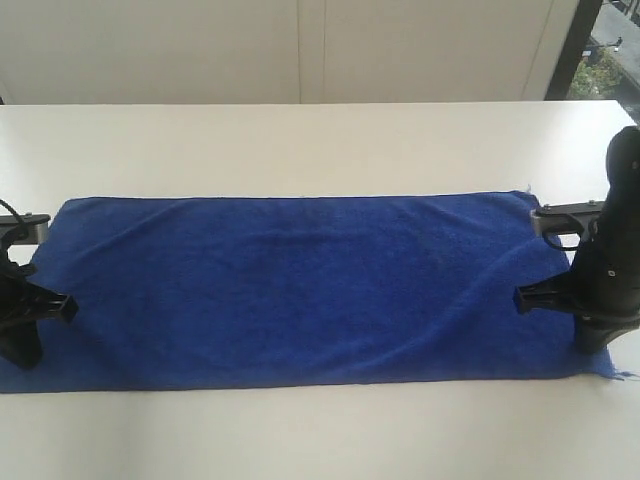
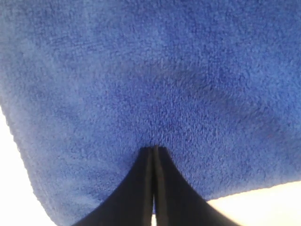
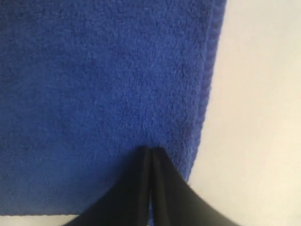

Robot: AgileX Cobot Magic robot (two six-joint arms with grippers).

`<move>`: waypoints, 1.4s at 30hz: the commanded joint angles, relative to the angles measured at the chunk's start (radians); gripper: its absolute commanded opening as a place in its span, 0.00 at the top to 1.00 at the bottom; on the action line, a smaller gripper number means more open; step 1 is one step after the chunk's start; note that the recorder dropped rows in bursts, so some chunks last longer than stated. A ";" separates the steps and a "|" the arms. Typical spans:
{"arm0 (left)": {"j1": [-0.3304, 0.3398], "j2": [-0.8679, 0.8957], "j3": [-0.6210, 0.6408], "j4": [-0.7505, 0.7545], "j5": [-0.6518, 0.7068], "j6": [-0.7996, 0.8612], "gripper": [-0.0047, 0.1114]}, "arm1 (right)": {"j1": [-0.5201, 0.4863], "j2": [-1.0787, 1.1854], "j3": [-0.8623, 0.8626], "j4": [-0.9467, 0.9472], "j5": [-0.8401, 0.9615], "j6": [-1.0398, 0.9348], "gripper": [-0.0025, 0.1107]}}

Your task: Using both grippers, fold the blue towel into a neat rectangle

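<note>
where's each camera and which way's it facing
Exterior: above the table's near edge, looking down across the blue towel; left arm and right arm at its ends.
Left wrist: on the left arm, looking along shut left fingers onto towel.
Right wrist: same on the right arm, right fingers shut, towel's hem.
Shared: towel and table.

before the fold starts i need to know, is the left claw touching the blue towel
Cannot tell. In the left wrist view the shut left claw ends over the blue towel, but neither contact nor a gap shows plainly in any view.
</note>
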 commanded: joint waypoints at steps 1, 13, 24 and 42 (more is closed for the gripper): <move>0.001 0.009 0.008 -0.013 0.010 -0.011 0.96 | -0.002 -0.003 0.004 -0.013 0.014 0.007 0.98; 0.001 0.009 0.008 -0.013 0.010 -0.011 0.96 | -0.002 0.005 0.004 -0.061 0.091 0.007 0.98; 0.001 0.009 0.008 -0.013 0.004 -0.011 0.96 | -0.002 -0.015 -0.021 -0.075 0.100 0.012 0.98; 0.001 0.036 0.008 -0.013 -0.017 -0.011 0.96 | -0.002 -0.025 0.003 0.056 -0.074 -0.037 0.98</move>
